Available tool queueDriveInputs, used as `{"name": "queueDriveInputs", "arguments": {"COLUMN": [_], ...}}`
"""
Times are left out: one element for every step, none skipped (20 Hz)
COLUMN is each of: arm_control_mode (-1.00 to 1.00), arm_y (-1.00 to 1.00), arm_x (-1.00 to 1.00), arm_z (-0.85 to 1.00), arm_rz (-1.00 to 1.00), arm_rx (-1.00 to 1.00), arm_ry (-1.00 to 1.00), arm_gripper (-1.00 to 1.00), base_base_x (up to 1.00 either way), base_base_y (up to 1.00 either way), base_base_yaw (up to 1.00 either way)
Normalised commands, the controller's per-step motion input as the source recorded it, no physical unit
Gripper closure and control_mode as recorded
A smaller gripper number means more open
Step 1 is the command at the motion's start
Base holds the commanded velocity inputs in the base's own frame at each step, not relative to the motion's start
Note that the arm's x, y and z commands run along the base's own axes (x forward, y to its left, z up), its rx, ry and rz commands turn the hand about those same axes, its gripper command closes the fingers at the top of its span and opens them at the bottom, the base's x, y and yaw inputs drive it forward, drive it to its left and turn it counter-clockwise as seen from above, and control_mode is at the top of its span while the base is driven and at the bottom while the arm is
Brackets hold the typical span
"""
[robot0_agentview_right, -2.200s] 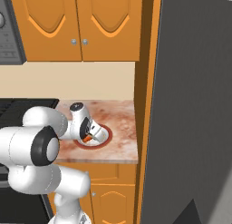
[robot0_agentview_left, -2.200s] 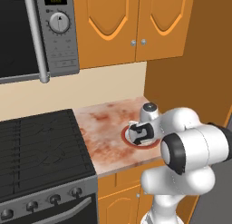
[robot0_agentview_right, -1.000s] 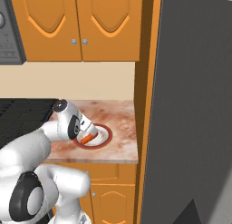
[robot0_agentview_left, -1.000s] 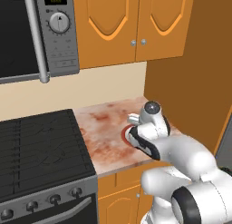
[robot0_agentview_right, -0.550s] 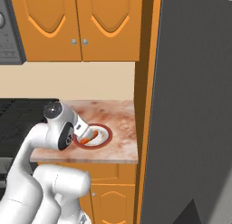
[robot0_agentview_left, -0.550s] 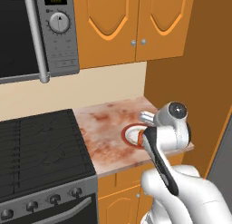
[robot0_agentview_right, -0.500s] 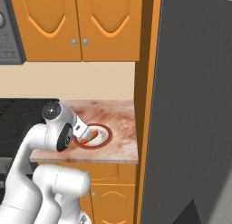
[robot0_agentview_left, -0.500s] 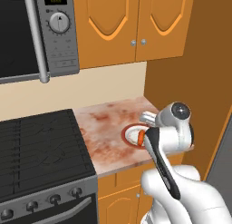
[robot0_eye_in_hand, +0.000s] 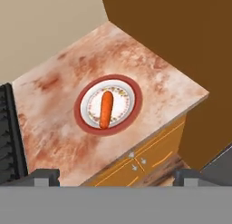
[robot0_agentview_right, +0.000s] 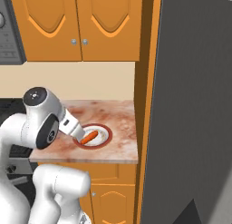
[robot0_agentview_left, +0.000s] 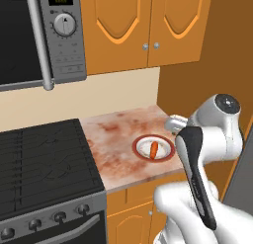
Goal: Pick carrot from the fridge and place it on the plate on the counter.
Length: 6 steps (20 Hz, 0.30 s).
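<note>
**Carrot lies on the plate, gripper spread and empty**

From left to right: the black stove top, then the counter with the plate on it, and the carrot lying in the plate's middle. In the hand view the gripper has its fingertips standing far apart, holding nothing, clear of the carrot and plate. The fridge stands right of the counter.
</note>
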Motion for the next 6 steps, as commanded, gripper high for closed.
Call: {"name": "queueDriveInputs", "arguments": {"arm_control_mode": [-1.00, -1.00, -1.00, -1.00, -1.00, -1.00], "arm_y": [0.00, 0.00, 0.00, 0.00, 0.00, 0.00], "arm_x": [-0.80, -0.75, -0.69, -0.62, -0.60, -0.56], "arm_z": [0.34, 0.29, 0.20, 0.11, 0.05, 0.03], "arm_rz": [0.01, 0.00, 0.00, 0.00, 0.00, 0.00], "arm_rx": [0.00, 0.00, 0.00, 0.00, 0.00, 0.00], "arm_ry": [0.00, 0.00, 0.00, 0.00, 0.00, -0.01], "arm_gripper": [-1.00, -1.00, -1.00, -1.00, -1.00, -1.00], "base_base_x": [0.00, 0.00, 0.00, 0.00, 0.00, 0.00], "base_base_y": [0.00, 0.00, 0.00, 0.00, 0.00, 0.00], "base_base_yaw": [0.00, 0.00, 0.00, 0.00, 0.00, 0.00]}}
